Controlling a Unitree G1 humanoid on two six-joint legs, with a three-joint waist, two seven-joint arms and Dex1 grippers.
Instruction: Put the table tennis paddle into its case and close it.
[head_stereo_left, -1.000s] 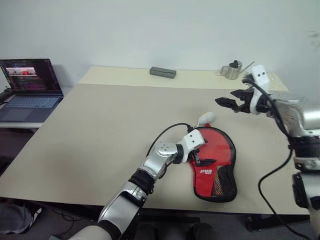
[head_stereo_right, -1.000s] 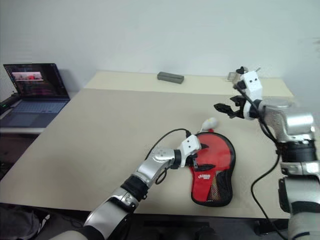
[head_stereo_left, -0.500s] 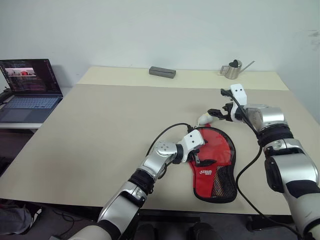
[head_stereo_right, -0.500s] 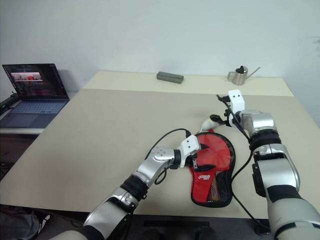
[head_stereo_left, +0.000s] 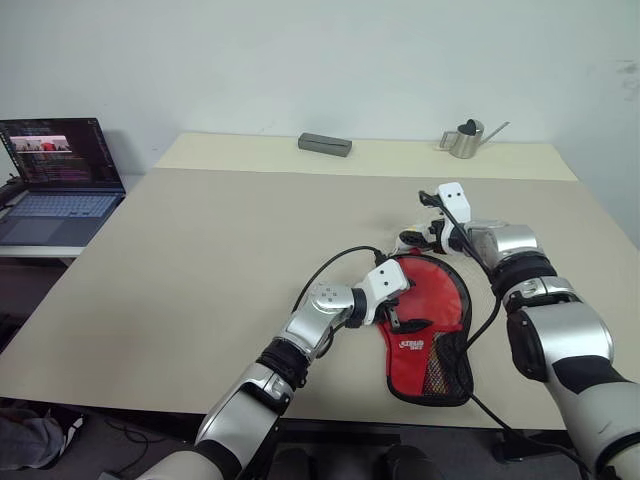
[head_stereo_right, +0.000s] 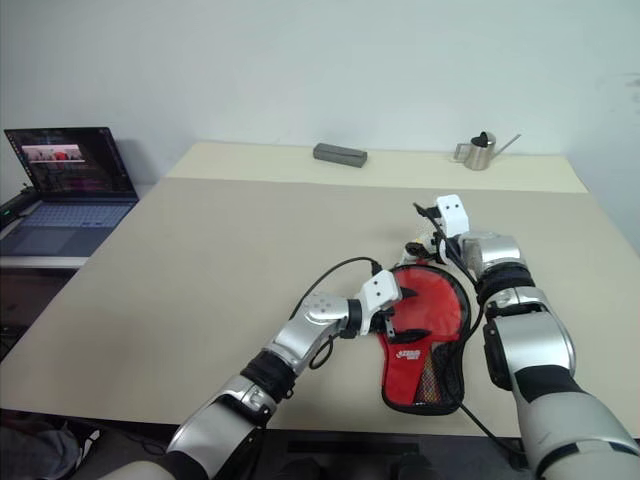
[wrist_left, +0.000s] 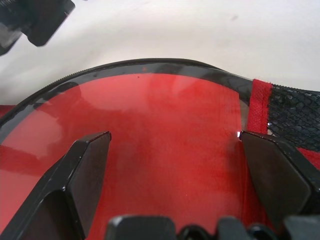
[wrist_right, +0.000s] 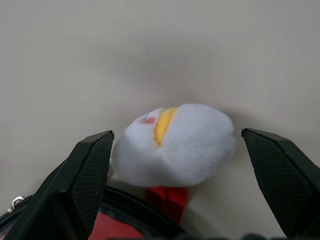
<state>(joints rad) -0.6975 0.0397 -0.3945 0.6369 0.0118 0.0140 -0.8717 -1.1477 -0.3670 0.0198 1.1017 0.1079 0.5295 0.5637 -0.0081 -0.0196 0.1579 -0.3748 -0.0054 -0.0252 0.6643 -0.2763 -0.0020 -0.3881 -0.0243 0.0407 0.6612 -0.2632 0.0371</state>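
— Which step were you on?

— Closing the case (head_stereo_left: 428, 325). The paddle (wrist_left: 150, 150) already sat inside it on the table (head_stereo_left: 200, 260), its red face between my left gripper (wrist_left: 172, 142)'s spread fingers, which held nothing.

— And the right side?

— My right gripper (wrist_right: 175, 145) was wide open and empty too, with the white zipper charm (wrist_right: 175, 142) lying between its fingers (wrist_right: 87, 170), untouched as far as I could tell.

— So the next move?

— I judged I had to pinch that charm and draw the zipper round the rim, with the left steadying the case.
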